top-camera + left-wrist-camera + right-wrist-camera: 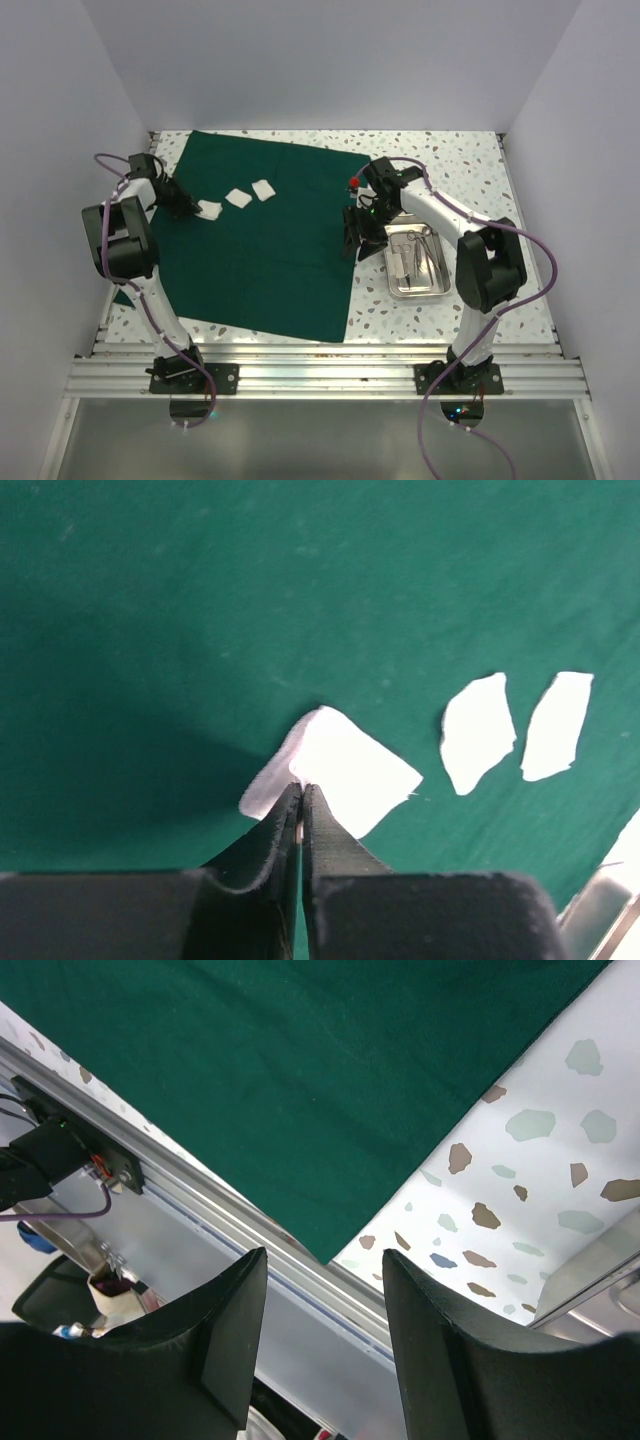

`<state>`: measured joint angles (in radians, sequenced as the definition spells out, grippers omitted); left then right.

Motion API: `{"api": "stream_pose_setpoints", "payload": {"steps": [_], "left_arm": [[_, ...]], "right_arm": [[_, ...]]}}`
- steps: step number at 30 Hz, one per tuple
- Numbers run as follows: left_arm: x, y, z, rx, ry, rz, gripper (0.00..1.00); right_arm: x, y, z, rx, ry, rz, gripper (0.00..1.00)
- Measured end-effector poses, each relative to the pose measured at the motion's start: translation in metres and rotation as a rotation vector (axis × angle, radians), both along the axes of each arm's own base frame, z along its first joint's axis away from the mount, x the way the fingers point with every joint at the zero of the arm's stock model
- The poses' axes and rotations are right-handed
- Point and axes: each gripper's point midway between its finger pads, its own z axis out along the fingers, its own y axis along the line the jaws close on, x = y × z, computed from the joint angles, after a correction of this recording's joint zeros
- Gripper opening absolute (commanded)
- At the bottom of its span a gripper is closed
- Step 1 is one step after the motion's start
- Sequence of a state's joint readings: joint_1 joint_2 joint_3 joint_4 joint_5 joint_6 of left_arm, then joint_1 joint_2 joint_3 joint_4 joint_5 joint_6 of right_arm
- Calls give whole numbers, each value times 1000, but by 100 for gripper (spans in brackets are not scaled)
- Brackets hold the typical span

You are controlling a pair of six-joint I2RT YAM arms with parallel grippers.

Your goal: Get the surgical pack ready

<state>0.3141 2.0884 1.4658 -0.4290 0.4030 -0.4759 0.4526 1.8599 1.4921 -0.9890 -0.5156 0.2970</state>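
the left gripper (301, 788) was pinched together on the edge of a gauze square (345, 765) lying on the green cloth (250, 600), two more squares (478, 732) nearby. the right gripper (325, 1260) hung with fingers apart above the cloth's corner and the speckled table (520, 1190), beside the tray (436, 285). only the top view showed the metal tools (410, 252) in that tray.

I counted three white gauze squares (238, 197), one green drape (270, 260) and one steel tray (420, 287); its instruments (410, 250) I couldn't number.
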Motion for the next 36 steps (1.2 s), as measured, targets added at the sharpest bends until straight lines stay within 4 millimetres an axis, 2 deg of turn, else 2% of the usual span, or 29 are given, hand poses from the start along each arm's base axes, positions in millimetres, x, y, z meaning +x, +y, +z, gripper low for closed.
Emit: {"api": "stream_pose_setpoints", "payload": {"steps": [2,8,15,30,36], "left_arm": [[-3,1,-5,6,18,3,19],[-5,7,-4,38,28,24,31],[-5,19,11,93,8,58,33],[-20,14,-5,77,56,56,41],[-19,11,-5,61,38,50,43]], "right_arm": [[0,0,0,0,0,0,53],[0,0,0,0,0,0,53],[0,0,0,1,0,0,53],[0,0,0,1,-1,0,53],[0,0,0,1,-1,0,52]]}}
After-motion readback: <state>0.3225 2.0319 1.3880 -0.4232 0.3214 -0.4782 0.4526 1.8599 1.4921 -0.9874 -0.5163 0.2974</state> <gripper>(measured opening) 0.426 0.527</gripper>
